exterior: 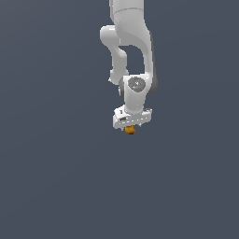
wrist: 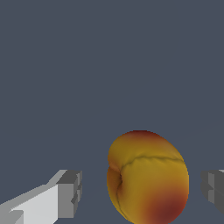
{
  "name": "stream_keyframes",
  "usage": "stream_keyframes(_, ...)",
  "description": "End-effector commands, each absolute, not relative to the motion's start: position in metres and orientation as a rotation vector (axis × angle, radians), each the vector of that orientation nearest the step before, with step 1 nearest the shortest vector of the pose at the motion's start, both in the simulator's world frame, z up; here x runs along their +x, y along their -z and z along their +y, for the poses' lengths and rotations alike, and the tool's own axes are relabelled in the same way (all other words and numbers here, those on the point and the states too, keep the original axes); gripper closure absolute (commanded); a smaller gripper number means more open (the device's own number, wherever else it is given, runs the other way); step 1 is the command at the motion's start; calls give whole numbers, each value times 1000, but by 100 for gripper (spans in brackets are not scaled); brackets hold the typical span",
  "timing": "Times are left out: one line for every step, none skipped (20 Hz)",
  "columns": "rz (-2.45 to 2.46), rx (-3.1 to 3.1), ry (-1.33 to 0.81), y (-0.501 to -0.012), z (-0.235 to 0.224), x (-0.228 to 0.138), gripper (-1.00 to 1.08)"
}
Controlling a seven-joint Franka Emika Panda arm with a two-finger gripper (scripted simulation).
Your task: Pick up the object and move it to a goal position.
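Observation:
The object is a rounded orange-yellow thing with red patches and a crease down its side. In the wrist view it sits between the two grey fingertips of my gripper, with a small gap on each side, so the jaws are open around it without touching. In the exterior view the object is a tiny spot right under the white gripper, which points straight down over it. The fingers are too small to make out there.
The white arm reaches down from the upper middle of the exterior view. A plain dark grey-blue surface fills everything around it. No other objects or markers show.

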State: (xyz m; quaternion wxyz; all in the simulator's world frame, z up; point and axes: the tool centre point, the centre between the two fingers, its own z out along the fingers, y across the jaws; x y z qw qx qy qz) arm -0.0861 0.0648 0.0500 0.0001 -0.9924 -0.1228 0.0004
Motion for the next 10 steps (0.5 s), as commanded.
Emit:
stream_keyframes(-387, -3118, 0, -41, 65, -86, -92)
stream_keyframes(-387, -3118, 0, -38, 65, -86, -92)
stream_keyframes(-387, -3118, 0, -37, 65, -86, -92)
stream_keyframes(-387, -3118, 0, -35, 65, -86, -92)
stream_keyframes(-387, -3118, 0, -35, 65, -86, -92)
stream_keyframes(-387, -3118, 0, -35, 65, -86, -92)
stream_keyframes(-387, -3118, 0, -35, 65, -86, 108)
stream_keyframes(-387, -3118, 0, -35, 65, -86, 108)
stream_keyframes(-387, -3118, 0, -35, 65, -86, 108)
stream_keyframes(-387, -3118, 0, -35, 65, -86, 108)
